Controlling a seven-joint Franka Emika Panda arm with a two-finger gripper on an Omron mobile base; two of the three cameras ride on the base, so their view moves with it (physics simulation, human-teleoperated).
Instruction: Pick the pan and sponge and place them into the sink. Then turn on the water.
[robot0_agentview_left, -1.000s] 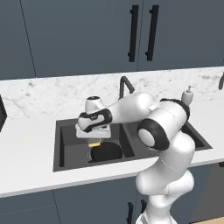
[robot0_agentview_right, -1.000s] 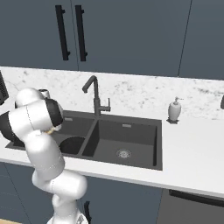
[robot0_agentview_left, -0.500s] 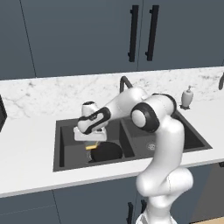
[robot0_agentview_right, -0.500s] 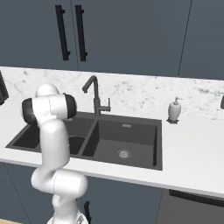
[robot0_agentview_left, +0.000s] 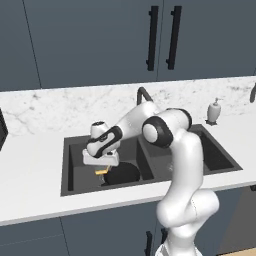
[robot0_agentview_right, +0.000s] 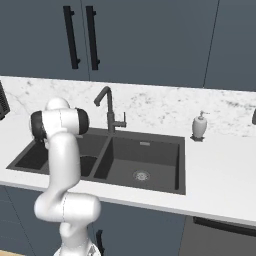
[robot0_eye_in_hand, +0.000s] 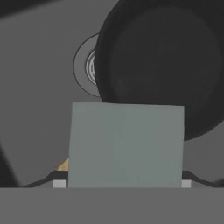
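Hand view, sponge (robot0_eye_in_hand: 126, 146) lying broadside (flat face up), over pan (robot0_eye_in_hand: 166, 65)

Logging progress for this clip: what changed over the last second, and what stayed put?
The gripper, holding the sponge, swung left across the left basin of the sink, beside the pan. Pan, faucet and soap dispenser stayed put; no water runs.

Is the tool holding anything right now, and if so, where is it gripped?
It appears shut on the sponge, which sits between the fingertips over the pan in the sink; the exact contact points are hidden.
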